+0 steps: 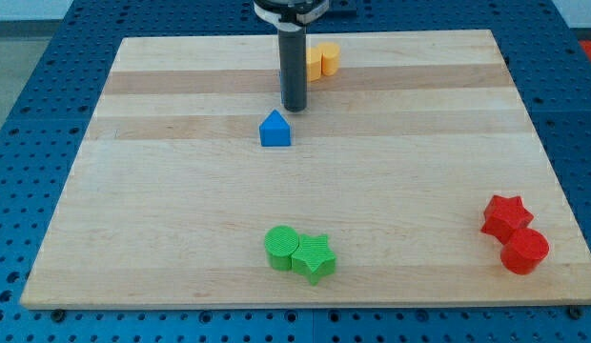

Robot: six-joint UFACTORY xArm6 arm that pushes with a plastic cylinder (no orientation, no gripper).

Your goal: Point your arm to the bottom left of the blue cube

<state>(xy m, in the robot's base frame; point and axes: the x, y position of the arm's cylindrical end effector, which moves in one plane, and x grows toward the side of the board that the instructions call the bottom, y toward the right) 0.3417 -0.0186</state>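
Observation:
A blue block [275, 131] with a pointed, house-like top sits on the wooden board [162, 200], above the middle. My tip [294, 108] is the lower end of a dark rod that comes down from the view's top. It stands just above and to the right of the blue block, a small gap apart from it.
Two yellow blocks [320, 61] sit close together behind the rod near the top edge. A green cylinder [281, 247] and a green star [315, 257] touch near the bottom middle. A red star [505, 216] and a red cylinder [524, 252] sit at the bottom right.

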